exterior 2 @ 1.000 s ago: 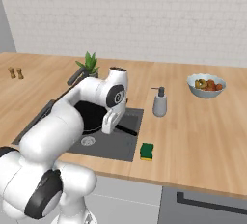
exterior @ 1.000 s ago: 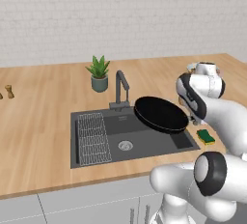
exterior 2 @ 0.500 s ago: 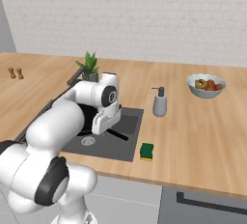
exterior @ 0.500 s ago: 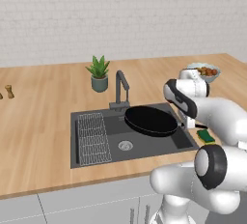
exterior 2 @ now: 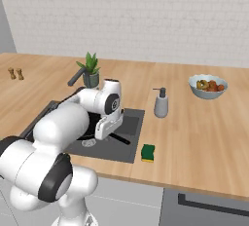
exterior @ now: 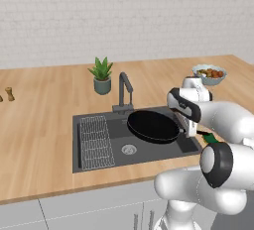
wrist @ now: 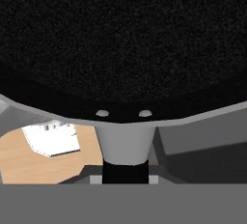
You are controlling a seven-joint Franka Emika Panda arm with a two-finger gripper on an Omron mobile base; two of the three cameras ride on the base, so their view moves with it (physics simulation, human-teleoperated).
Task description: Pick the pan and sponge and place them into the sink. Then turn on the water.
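The black pan [exterior: 151, 125] hangs just over the right half of the dark sink [exterior: 149, 150], roughly level. My gripper [exterior: 191, 129] is shut on its short handle at the pan's right side. In the hand view the pan's [wrist: 123, 39] dark inside spreads across the top, and its handle [wrist: 124, 146] runs down toward my fingertips. From the right base view my gripper [exterior 2: 108, 130] sits over the basin, with the pan handle [exterior 2: 119, 139] poking out beneath it. The green and yellow sponge [exterior: 211, 138] [exterior 2: 148, 152] lies on the counter just right of the sink. No water runs from the faucet [exterior: 124, 87].
A wire rack [exterior: 93, 141] fills the sink's left part and the drain [exterior: 129, 149] sits mid-basin. A potted plant [exterior: 101, 76] stands behind the faucet. A soap dispenser [exterior 2: 161, 103] and a bowl of food [exterior 2: 208, 85] stand to the right. Small shakers [exterior 2: 15, 73] are far left.
My arm has carried the pan leftward and lower, from above the sink's right rim to over the basin. The sponge has not moved.
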